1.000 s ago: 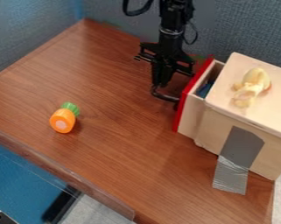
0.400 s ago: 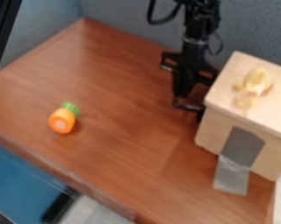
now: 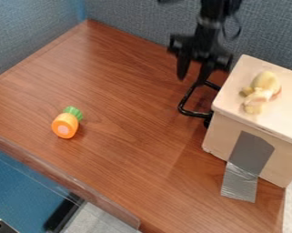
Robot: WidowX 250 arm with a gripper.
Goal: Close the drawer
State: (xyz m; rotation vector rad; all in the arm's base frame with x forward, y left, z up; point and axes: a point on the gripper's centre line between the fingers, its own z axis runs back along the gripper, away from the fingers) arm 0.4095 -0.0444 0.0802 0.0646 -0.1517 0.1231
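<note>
Camera view: we've got one gripper [image 3: 190, 81], jaws released, one drawer handle [image 3: 195, 114], one cabinet [image 3: 218, 136] right, one toy carrot [image 3: 65, 125] left.

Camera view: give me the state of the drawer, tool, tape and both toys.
Drawer: looks pushed in, handle outside the box.
Tool: open, above the handle.
Tape: stuck down the box's side onto the table.
Orange toy: on the table, green top attached.
Pale toy: lying on top of the box.
</note>
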